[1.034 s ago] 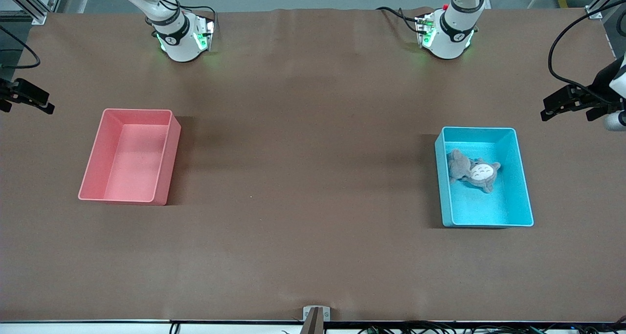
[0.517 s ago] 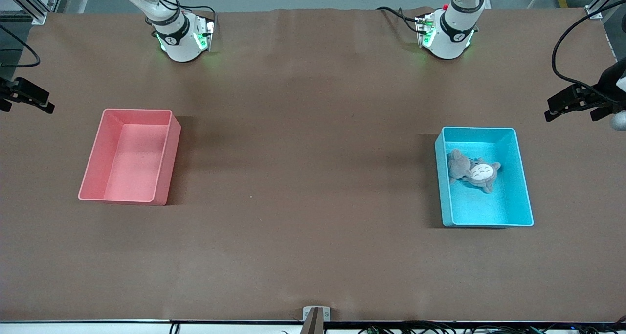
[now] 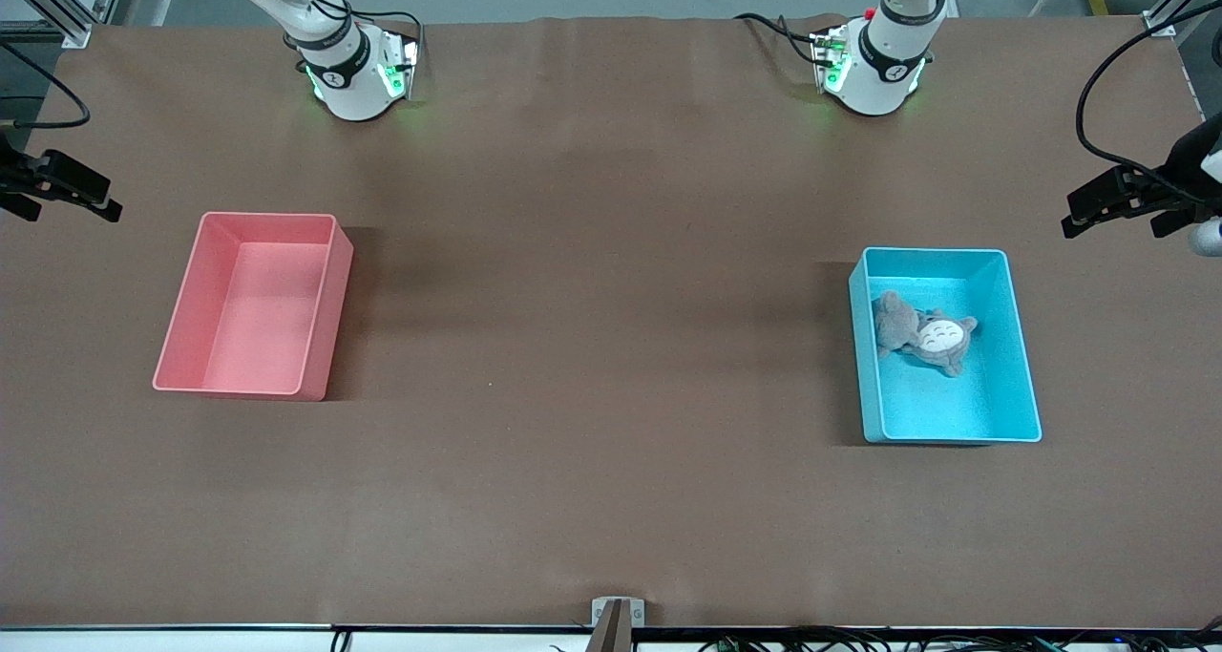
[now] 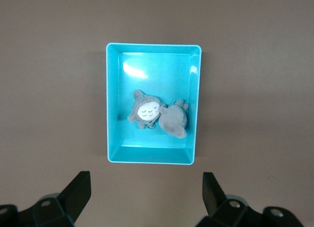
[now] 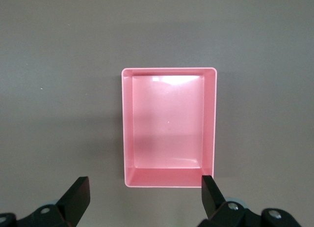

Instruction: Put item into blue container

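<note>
Left gripper (image 4: 146, 197) wide open, empty, over worktop (image 3: 611, 499) edge; two plush toys (image 3: 924, 332), touching, inside blue container (image 3: 1021, 366); right gripper (image 5: 142, 200) likewise spread, empty.

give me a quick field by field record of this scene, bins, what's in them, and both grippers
blue container: toward the left arm's end of the table, upright
contents of blue container: two small grey plush toys, lying side by side and touching
pink bin: toward the right arm's end of the table, nothing in it
left gripper: open, holding nothing, in the air off to the side of the blue container
right gripper: open, holding nothing, in the air off to the side of the pink bin
task state: item lies in the blue container
</note>
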Controlling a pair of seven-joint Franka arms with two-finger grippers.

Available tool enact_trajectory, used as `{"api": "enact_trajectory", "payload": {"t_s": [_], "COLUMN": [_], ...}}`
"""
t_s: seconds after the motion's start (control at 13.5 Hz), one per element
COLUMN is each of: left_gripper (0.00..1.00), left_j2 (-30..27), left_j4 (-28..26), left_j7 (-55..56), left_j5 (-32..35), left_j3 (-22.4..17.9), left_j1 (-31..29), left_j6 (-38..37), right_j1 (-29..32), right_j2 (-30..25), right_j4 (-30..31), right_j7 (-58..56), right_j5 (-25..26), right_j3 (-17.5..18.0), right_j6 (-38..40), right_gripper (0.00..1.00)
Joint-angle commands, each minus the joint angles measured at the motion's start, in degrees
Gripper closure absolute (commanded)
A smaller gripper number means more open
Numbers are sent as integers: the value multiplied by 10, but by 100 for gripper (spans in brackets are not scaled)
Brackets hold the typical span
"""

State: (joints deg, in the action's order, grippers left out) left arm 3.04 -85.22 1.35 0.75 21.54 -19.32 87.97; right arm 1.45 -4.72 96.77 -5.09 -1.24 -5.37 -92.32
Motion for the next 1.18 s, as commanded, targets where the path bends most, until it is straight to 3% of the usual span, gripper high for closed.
{"api": "enact_trajectory", "payload": {"t_s": [0.0, 0.37, 0.81, 1.11], "left_gripper": [0, 0, 0, 0], "left_j2": [0, -1, -1, -2], "left_j4": [15, 15, 15, 15], "left_j7": [2, 2, 2, 2], "left_j5": [-4, -5, -6, -8], "left_j3": [-34, -130, -136, -171], "left_j1": [44, 145, 158, 184], "left_j6": [-10, -10, -10, -10], "right_j1": [-6, -6, -4, -6], "right_j2": [-21, -25, -23, -23], "right_j4": [19, 19, 20, 21], "right_j7": [14, 39, 40, 40], "right_j5": [-7, -7, -7, -7], "right_j3": [3, 18, 18, 18], "right_j6": [-1, 11, 27, 28], "right_gripper": [0, 0, 0, 0]}}
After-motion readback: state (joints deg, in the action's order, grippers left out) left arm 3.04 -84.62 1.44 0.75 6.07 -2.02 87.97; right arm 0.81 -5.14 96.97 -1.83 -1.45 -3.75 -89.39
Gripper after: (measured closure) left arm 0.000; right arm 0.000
